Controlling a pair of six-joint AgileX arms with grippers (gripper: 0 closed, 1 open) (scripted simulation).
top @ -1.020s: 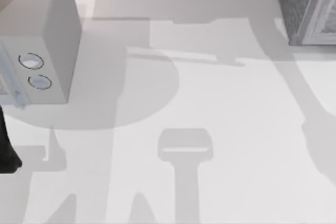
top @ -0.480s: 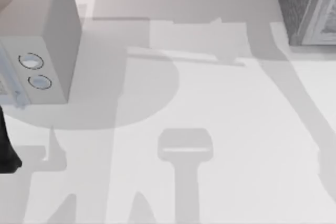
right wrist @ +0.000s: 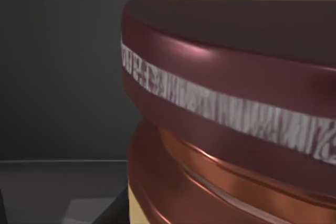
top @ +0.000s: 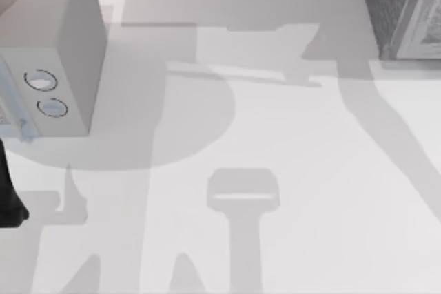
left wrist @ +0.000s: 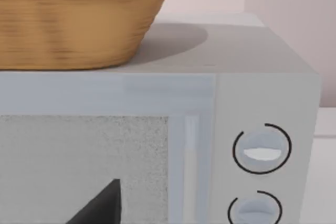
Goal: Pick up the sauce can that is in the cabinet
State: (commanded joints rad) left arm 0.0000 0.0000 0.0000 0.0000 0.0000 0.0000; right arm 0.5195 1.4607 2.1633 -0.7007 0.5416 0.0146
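The small cylindrical sauce can [right wrist: 236,103], dark red banded, sits inside the dark grey speckled cabinet [top: 400,5], far right. I cannot tell my right claw's state; closing blind could topple it.

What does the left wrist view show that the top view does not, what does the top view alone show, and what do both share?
Left wrist view alone: a woven basket standing on the pale grey box, and that box's speckled door panel.

Top view alone: the white table crossed by arm shadows, the dark speckled cabinet at its far right corner, and a dark part of the left arm at the left edge.

Both: the pale grey box with its two round dials.
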